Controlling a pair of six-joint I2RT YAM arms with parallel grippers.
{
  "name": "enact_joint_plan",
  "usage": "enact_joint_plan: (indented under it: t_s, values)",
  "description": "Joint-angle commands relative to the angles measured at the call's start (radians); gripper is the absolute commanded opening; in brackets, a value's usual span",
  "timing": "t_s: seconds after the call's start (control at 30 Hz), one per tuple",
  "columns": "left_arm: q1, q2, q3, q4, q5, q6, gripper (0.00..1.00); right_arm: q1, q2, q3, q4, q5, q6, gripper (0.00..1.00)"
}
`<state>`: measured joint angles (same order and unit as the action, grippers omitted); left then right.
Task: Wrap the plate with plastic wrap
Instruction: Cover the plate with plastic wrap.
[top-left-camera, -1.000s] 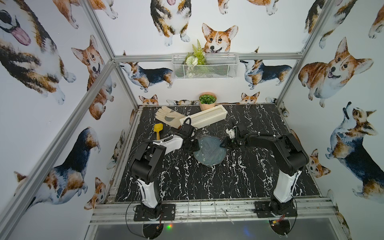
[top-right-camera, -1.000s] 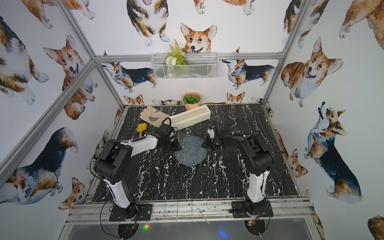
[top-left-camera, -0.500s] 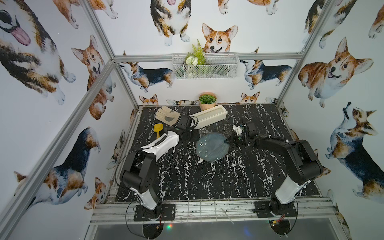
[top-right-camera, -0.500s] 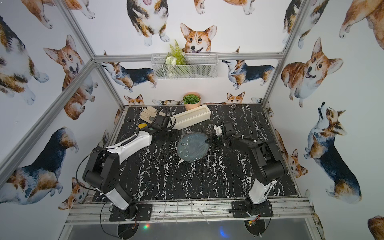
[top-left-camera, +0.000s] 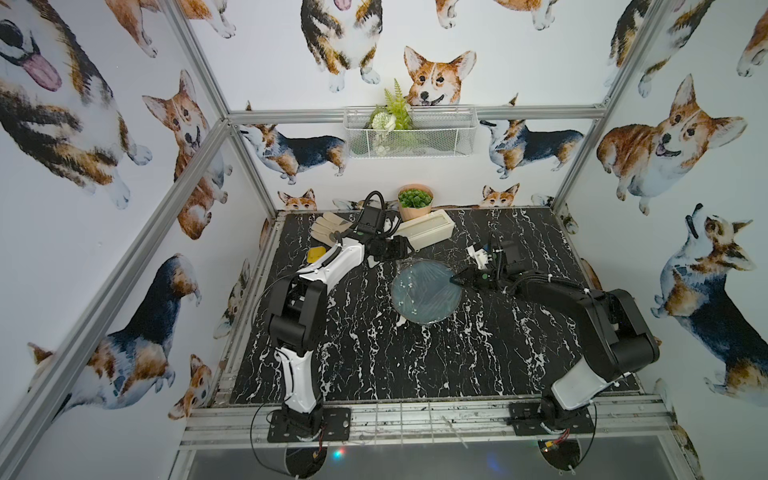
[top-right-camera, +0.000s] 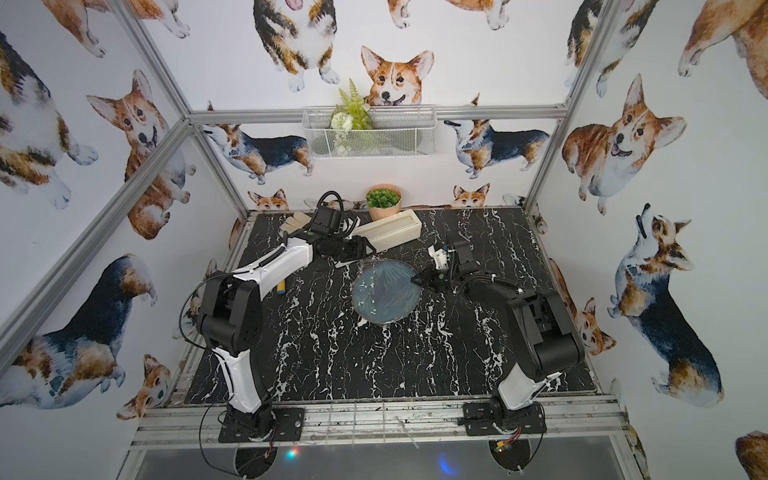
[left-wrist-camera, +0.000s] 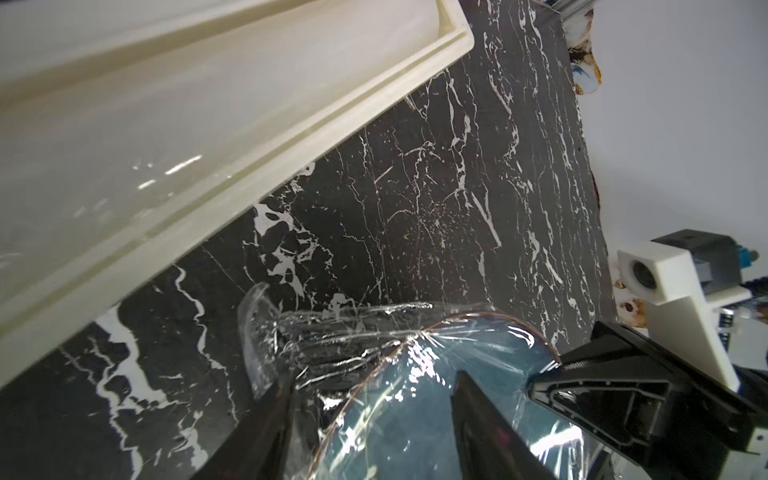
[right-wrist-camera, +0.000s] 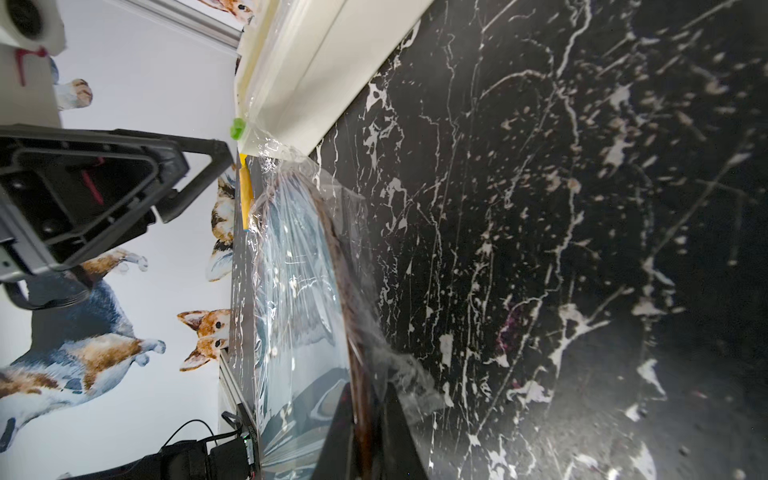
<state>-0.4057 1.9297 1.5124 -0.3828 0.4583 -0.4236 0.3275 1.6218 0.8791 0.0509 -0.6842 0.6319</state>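
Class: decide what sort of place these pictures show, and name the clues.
Most likely a robot test cell, not a real kitchen: a left arm and right arm bolted to an aluminium rail, corgi-print walls, and a black marble-look tabletop.

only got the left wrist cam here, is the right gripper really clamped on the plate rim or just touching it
Observer: Clamped. The right wrist view shows the right gripper with its jaws shut on either side of the rim of the plate, with film bunched around them.
Operator: is the wrap cut free from the box
Observer: Cannot tell, but crinkled plastic wrap reaches from the plate up to the end of the dispenser box, by its green slider.
Operator: whats behind my left arm
Observer: In both top views a beige glove lies partly under the left arm.
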Motion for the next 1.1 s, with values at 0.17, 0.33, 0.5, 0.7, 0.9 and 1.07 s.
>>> enact_joint_plan:
  t_s: [0.17, 0.33, 0.5, 0.7, 0.9, 1.07]
  values:
    - [-0.004, 0.032, -0.026, 0.086, 0.083, -0.052, 0.57, 0.001, -0.016, 0.033, 0.092, -0.072, 0.024, 0.0]
    - [-0.008, 0.036, -0.061, 0.109, 0.083, -0.065, 0.53, 0.001, -0.01, 0.064, 0.078, -0.071, 0.031, 0.0]
    - [-0.015, 0.026, -0.097, 0.15, 0.104, -0.096, 0.49, 0.001, -0.012, 0.082, 0.056, -0.057, 0.023, 0.0]
    - [-0.018, 0.002, -0.128, 0.213, 0.15, -0.153, 0.35, 0.001, 0.007, 0.08, 0.089, -0.053, 0.049, 0.0]
    - [-0.019, -0.006, -0.154, 0.251, 0.177, -0.179, 0.51, 0.001, 0.016, 0.063, 0.134, -0.052, 0.074, 0.0]
    - [-0.017, -0.009, -0.152, 0.205, 0.166, -0.137, 0.64, 0.001, -0.008, 0.053, 0.139, -0.056, 0.071, 0.0]
